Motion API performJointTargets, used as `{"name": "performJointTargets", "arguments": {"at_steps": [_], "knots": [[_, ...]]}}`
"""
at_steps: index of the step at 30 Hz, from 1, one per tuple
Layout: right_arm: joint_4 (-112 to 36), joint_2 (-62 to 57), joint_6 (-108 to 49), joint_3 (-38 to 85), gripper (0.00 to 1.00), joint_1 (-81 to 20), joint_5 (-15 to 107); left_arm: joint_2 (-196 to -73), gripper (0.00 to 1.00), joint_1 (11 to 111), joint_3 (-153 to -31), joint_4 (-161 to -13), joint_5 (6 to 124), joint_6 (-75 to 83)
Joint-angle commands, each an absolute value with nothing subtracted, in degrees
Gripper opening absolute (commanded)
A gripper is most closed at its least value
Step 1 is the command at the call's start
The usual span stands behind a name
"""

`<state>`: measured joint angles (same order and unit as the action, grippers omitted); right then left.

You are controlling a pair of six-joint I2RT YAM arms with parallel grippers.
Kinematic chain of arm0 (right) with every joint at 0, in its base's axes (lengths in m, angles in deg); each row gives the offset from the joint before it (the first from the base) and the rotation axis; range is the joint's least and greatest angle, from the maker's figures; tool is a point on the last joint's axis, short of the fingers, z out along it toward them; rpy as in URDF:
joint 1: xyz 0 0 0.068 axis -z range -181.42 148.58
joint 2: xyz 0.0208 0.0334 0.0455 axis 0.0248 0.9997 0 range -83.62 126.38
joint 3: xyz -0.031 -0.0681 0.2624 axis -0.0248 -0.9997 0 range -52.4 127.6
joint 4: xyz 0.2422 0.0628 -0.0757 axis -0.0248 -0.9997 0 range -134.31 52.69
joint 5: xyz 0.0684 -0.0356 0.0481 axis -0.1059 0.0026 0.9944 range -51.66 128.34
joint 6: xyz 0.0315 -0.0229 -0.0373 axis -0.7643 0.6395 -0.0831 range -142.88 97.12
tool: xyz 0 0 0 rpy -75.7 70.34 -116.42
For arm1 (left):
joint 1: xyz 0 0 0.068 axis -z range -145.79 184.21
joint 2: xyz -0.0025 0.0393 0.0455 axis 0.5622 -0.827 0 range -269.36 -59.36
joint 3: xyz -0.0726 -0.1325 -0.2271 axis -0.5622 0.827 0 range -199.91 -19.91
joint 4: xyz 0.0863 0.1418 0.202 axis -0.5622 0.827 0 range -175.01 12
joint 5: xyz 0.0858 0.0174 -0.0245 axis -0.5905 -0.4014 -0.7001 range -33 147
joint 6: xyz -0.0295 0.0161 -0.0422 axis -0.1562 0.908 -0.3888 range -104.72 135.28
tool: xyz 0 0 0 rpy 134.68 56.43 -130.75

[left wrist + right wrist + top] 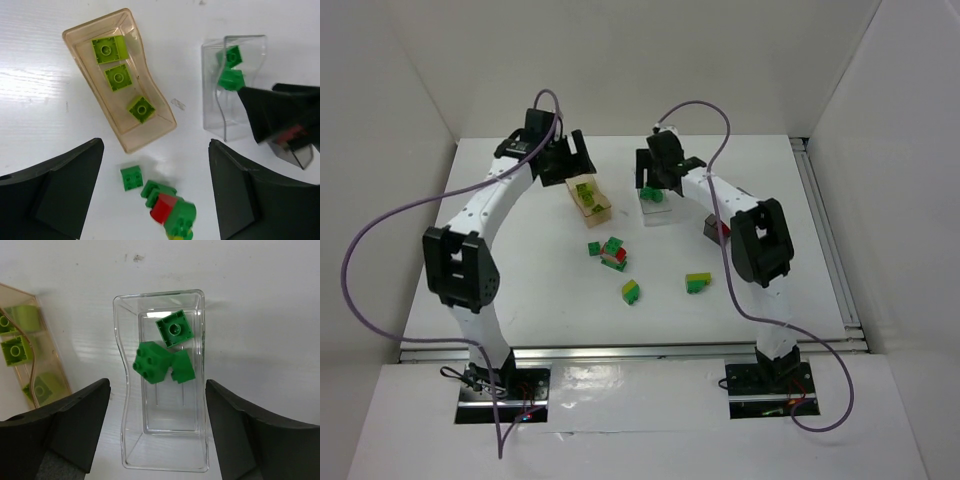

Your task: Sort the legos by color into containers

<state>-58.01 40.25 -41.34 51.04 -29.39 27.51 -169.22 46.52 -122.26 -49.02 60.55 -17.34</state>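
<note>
My left gripper (pixel 568 160) (pixel 156 150) is open and empty above the near end of the orange-tan container (pixel 592 198) (pixel 120 80), which holds three yellow-green legos (pixel 118 77). My right gripper (pixel 656 176) (pixel 157 385) is open and empty over the clear container (pixel 655 207) (pixel 165 390) (pixel 232 85), with three green legos (pixel 150 362) in its far half. A loose green brick (pixel 131 177) (pixel 593 247) and a green-and-red stack (pixel 172 212) (pixel 614 253) lie on the table below the left gripper.
A smoky dark grey container (pixel 714 228) (pixel 292 150) with something red inside sits half hidden under the right arm. Two-colour stacks lie nearer the bases: a yellow-green and green one (pixel 631 291) and another (pixel 698 283). White walls enclose the table (pixel 520 290).
</note>
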Motion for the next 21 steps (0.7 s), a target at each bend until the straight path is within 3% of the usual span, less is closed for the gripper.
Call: {"name": "performJointTargets", "arguments": {"at_steps": [1, 8, 11, 14, 15, 17, 19, 21], "knots": [[-58.05, 32.17, -40.81, 50.29, 0.84, -29.19, 23.94, -160.44, 0.94, 46.43, -117.66, -49.93, 59.73, -15.84], [-55.50, 8.37, -45.10, 22.26, 0.61, -29.72, 20.41, -153.85, 0.90, 52.22, -107.72, -50.55, 55.08, -16.36], [-57.16, -1.31, -46.79, 9.33, 0.59, -31.82, 24.61, -151.22, 0.88, 53.63, -105.70, -50.55, 53.32, -15.84], [-55.86, -7.40, -46.26, 0.11, 0.70, -39.26, 33.14, -150.06, 0.87, 55.03, -103.85, -50.55, 51.12, -15.31], [-55.15, -8.03, -45.74, -1.32, 0.80, -41.74, 35.68, -149.54, 0.87, 55.04, -103.15, -50.55, 49.81, -15.83], [-54.28, -8.03, -45.20, -3.00, 0.91, -48.92, 37.02, -149.53, 0.87, 55.04, -103.15, -50.55, 49.80, -15.84], [-53.66, -6.46, -43.45, -3.00, 0.99, -53.26, 36.24, -149.53, 0.87, 55.04, -103.15, -50.02, 49.18, -16.97], [-53.65, -2.44, -41.88, -0.99, 1.00, -57.56, 35.01, -149.53, 0.87, 55.04, -103.15, -50.02, 47.96, -16.98]]}}
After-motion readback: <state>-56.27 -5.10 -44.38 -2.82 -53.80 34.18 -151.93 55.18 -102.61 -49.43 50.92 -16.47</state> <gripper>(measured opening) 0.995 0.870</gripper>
